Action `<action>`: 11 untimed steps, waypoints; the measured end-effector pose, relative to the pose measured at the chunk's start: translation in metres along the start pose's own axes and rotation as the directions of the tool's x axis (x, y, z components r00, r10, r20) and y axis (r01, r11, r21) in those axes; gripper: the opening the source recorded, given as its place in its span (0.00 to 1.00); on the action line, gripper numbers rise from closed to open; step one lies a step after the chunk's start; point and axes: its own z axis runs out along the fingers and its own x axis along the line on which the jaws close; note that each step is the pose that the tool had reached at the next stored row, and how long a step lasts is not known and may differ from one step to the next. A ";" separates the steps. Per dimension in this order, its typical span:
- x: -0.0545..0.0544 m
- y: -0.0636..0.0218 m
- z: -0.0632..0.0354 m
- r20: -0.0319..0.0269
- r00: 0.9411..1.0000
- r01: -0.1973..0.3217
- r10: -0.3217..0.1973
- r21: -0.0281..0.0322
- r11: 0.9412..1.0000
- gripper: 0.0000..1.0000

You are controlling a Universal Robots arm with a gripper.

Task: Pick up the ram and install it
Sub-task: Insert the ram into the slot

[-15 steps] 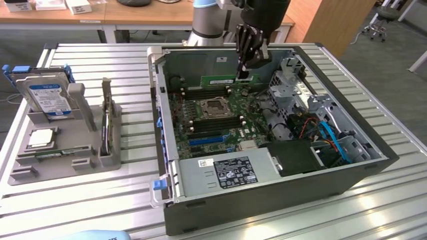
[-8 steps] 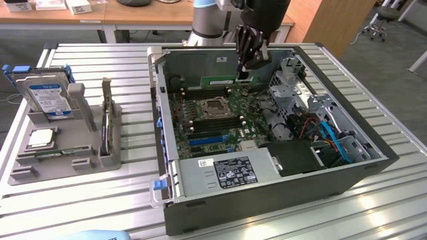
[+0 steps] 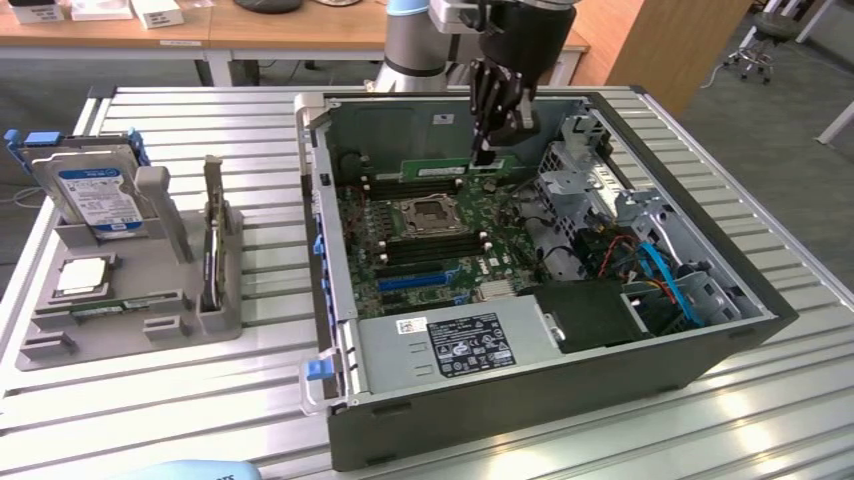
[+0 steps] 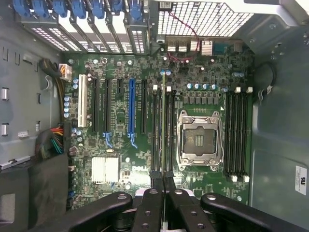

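My gripper (image 3: 491,140) hangs inside the open computer case (image 3: 747,300), over the far part of the motherboard, shut on the ram (image 3: 435,168). The ram is a thin green stick held level just below the fingers. In the wrist view the ram (image 4: 164,121) appears edge-on as a narrow line running out from my gripper (image 4: 164,182). It lies over the black memory slots (image 4: 157,130) beside the empty processor socket (image 4: 199,140), parallel to them. Whether it touches a slot cannot be told.
More memory slots (image 4: 237,133) lie on the socket's other side. A grey tray (image 3: 160,290) at the exterior view's left holds a blue-labelled hard drive (image 3: 94,195) and a square silver processor chip (image 3: 83,275). The power supply (image 3: 447,345) and drive cage (image 3: 587,160) crowd the case.
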 end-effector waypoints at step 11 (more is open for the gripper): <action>0.000 -0.0006 0.0119 -0.004 1.000 0.000 0.000 0.000 1.000 0.12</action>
